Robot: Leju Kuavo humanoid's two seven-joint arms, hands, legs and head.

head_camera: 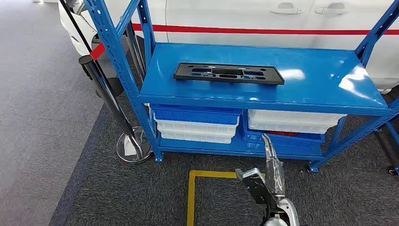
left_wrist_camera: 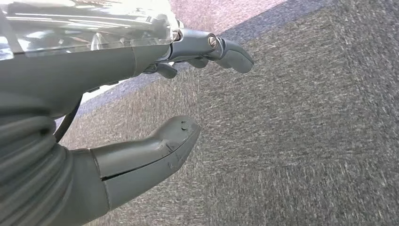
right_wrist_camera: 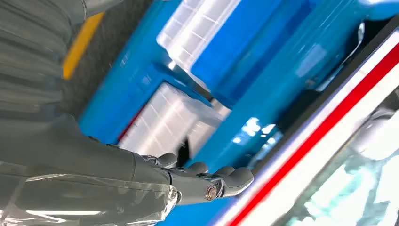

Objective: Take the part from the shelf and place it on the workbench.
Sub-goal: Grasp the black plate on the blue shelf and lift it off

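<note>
On the blue shelf's (head_camera: 310,70) top level lay the black part (head_camera: 228,73), flat and untouched. Below, the right hand (head_camera: 263,181) hung empty, fingers spread; the left hand (left_wrist_camera: 155,94) was spread over grey carpet (left_wrist_camera: 306,117).

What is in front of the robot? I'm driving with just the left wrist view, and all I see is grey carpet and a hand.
Observer: A blue shelf stands ahead, with a flat black part lying on its top level.
Operator: Is the other hand holding something?
Observer: No. The right hand is in front of the shelf's lower level, fingers out, holding nothing.
Operator: What's down there?
Observer: Blue and white bins, stacked under the top level.
</note>
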